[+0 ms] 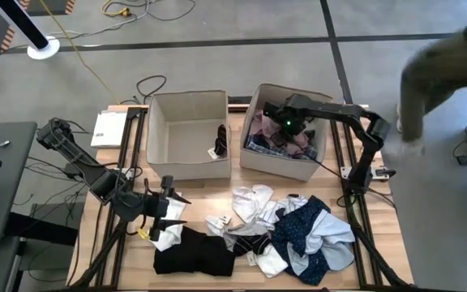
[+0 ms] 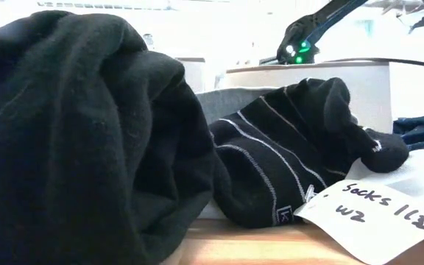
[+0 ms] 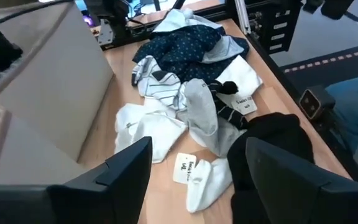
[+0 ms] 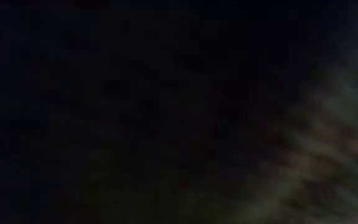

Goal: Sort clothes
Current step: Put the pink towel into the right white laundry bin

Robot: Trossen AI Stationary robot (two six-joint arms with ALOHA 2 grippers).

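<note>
A pile of clothes lies on the table's near half: a black garment (image 1: pixel 193 253), white socks (image 1: pixel 254 201), a grey sock (image 3: pixel 201 109), black striped socks (image 2: pixel 271 169), and a navy dotted piece (image 1: pixel 302 227) on a light blue one (image 1: pixel 335 243). My left gripper (image 1: pixel 171 209) is open and empty, hovering at the pile's left end over a small tagged white sock (image 3: pixel 204 183); its own view (image 3: pixel 197 149) shows that sock between the spread fingers. My right gripper (image 1: pixel 270 118) is down inside the right beige box (image 1: pixel 323 154), over pink and plaid clothes (image 1: pixel 286 142); its own view is dark.
The left beige box (image 1: pixel 186 134) holds one black sock (image 1: pixel 220 139). Paper tags lie among the clothes (image 2: pixel 381 210). A white booklet (image 1: pixel 108 128) lies at the far left corner. A person (image 1: pixel 444 65) stands beyond the table's far right corner.
</note>
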